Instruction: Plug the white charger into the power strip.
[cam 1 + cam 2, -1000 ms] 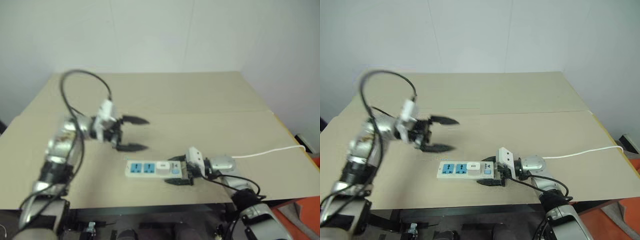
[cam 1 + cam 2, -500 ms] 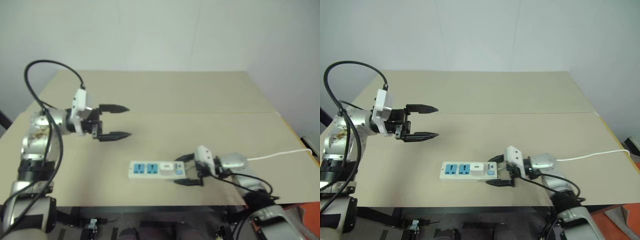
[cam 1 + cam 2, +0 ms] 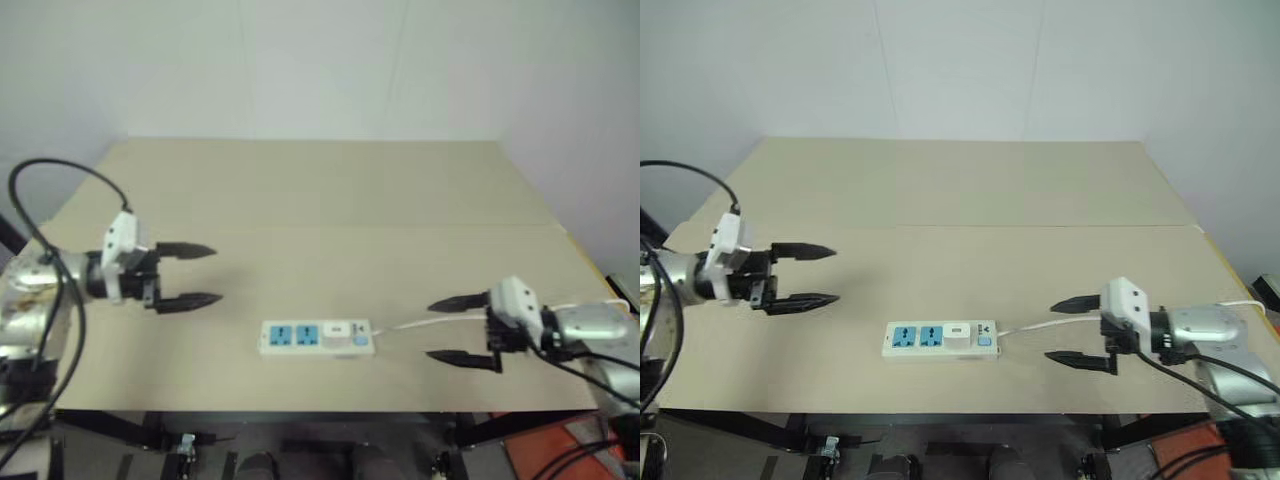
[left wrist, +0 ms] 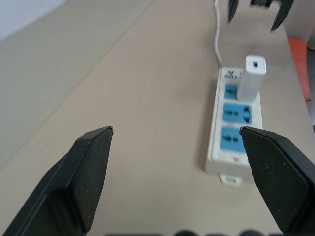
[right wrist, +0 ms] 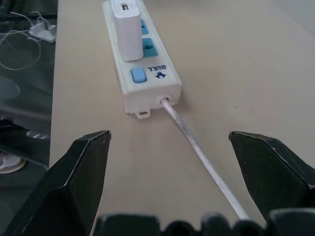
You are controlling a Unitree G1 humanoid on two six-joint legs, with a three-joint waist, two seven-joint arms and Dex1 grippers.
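The power strip (image 3: 940, 339) lies flat on the tan table (image 3: 970, 200), near the front edge and roughly midway between the two arms. Its long axis runs left to right. Two blue socket faces (image 3: 917, 338) sit bare on its left portion. The white charger (image 3: 958, 336) stands upright in the socket position nearest the cord end, seated on the strip (the left wrist view shows it rising straight from the socket face (image 4: 251, 77)). Just past the charger is a small blue switch (image 5: 139, 75) with dark lettering beside it. A thin white cord (image 3: 1050, 322) leaves the strip's right end and runs across the table toward the right edge.

The left gripper (image 3: 800, 275) sits over the left part of the table, well apart from the strip, pointing toward the right. Its two black fingers (image 4: 81, 172) are spread wide with nothing between them.

The right gripper (image 3: 1076, 331) sits over the right part of the table, pointing left toward the strip's cord end and clear of it. Its fingers (image 5: 78, 172) are likewise spread wide and hold nothing; the cord passes on the table beneath the gap between them, not touched as far as the views show
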